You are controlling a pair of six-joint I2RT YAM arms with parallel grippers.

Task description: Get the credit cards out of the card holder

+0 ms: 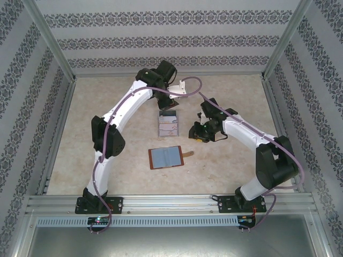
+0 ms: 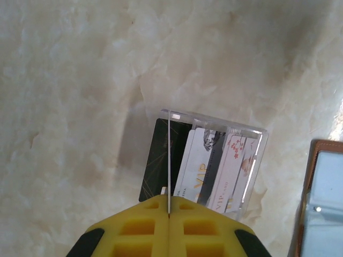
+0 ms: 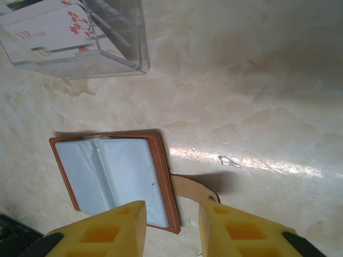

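Nearest the arm bases, the card holder is being presented open and flat on the desk, its grey-blue pockets judged empty. The right tool is being held just above its snap-tab side, jaws partly open and nothing gripped. Farther out, well apart from the holder, one credit card is being gripped edge-on in the closed left tool directly over the clear rack, where other cards are being stored upright, presumably so that it can be lowered into a slot.

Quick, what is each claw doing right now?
Left gripper: closed on a thin card, seen edge-on.
Right gripper: open, empty, above the card holder.
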